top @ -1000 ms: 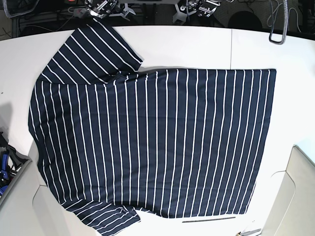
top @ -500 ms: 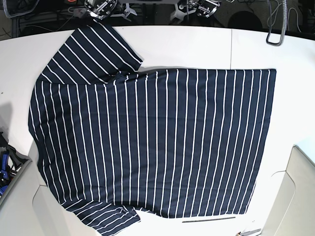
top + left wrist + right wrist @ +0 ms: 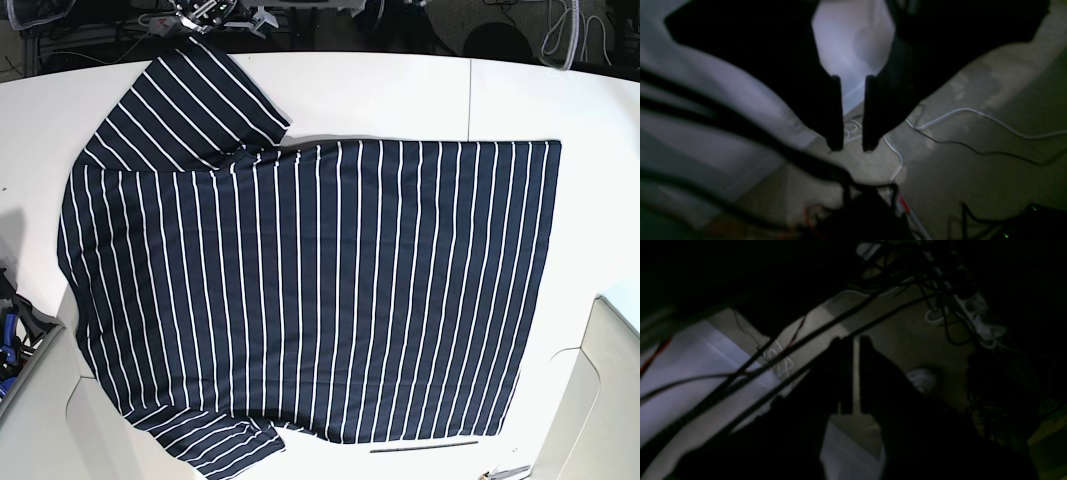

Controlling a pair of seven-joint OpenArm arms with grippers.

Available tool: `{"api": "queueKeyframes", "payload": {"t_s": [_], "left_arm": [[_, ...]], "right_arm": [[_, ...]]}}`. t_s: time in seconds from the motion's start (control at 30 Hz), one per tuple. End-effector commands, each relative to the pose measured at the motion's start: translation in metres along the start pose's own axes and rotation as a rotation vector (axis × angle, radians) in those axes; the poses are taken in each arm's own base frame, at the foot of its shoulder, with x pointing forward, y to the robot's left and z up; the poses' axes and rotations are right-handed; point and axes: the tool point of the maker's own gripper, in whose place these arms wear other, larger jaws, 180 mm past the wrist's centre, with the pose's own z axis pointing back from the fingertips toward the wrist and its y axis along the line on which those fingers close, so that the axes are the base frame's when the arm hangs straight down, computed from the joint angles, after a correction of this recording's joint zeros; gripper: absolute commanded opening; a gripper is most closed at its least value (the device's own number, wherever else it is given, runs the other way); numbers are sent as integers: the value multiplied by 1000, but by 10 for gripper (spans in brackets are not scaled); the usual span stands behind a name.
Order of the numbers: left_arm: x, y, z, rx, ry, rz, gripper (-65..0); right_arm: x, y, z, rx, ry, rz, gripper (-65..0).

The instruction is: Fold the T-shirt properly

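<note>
A: Base view. What does the navy T-shirt [image 3: 310, 290] show, and where does it lie?

B: Spread flat on the white desk [image 3: 400, 95], thin white stripes across the body, one sleeve near the desk's far edge and the other at the near edge. Neither claw touches it; both are off the cloth, beyond the far edge.

A: Left wrist view. State of the left claw [image 3: 852, 146]?

B: Its two dark fingers [image 3: 835, 113] stand parallel with a narrow gap between them, nothing held. Beyond the tips lies a floor with a white cable [image 3: 980, 116] and a thin black one to one side of the claw; a pale desk surface shows behind the fingers.

A: Right wrist view. And the right claw [image 3: 852, 341]?

B: Very dark. Its fingers appear as silhouettes with a slim strip of light between them, so slightly apart and empty. Black cables [image 3: 826, 330] cross in front, and a white power strip [image 3: 980, 318] lies well off to one side.
</note>
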Motion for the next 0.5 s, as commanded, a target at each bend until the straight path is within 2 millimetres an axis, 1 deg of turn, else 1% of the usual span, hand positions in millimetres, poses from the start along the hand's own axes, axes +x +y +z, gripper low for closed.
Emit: {"api": "queueKeyframes", "payload": {"t_s": [0.0,0.17,0.27,0.4,0.47], "left_arm": [[0,-3,2,-13,-16,-13,-516],[-7,-3,17,6,-90,-48,-516],[-15,-6,26,8,-136,-7,-516],[-23,-1,41,36,-205,74,-516],[-28,5,52,59,-241,111,-516]], "right_arm": [[-3,8,-1,19,-7,0,-624],[-19,28,1,30,-32,14,-624],[-33,38,6,32,-50,23,-625],[-56,47,21,42,-64,-8,-625],[-67,49,32,39,-72,-6,-625]]}}
